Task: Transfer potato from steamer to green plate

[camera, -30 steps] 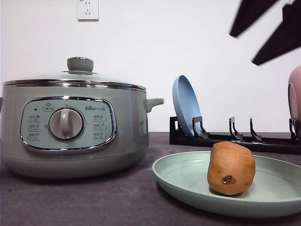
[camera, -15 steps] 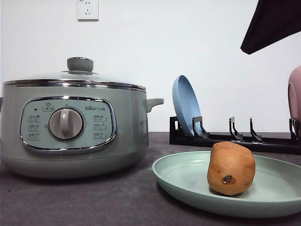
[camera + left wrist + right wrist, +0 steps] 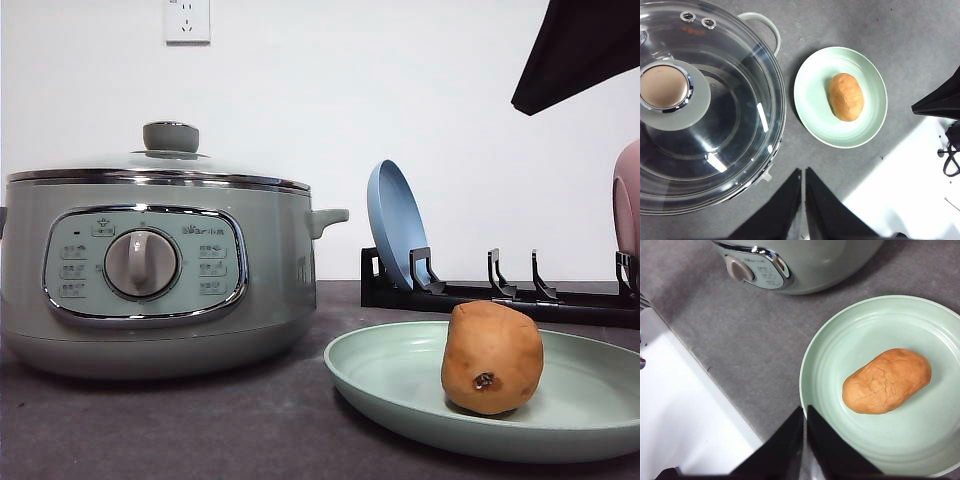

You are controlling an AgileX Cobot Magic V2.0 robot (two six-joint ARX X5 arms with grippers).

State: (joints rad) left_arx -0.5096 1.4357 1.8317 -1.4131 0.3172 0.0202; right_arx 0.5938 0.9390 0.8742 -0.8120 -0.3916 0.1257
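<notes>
The orange-brown potato stands on the pale green plate at the front right of the table, its dark spot facing the camera. To the left is the steamer, with its glass lid on. In the left wrist view my left gripper hangs high above the table between steamer and green plate, fingers together and holding nothing. My right gripper hovers over the near rim of the green plate, shut and empty, apart from the potato.
Behind the plate is a black dish rack holding an upright blue plate, with a pink plate at the right edge. A dark part of the right arm hangs at the upper right. A white surface borders the grey tabletop.
A second ago two separate dark fingers showed at the top right of the front view; they have since merged into one dark shape. Potato, plate and steamer have not moved.
</notes>
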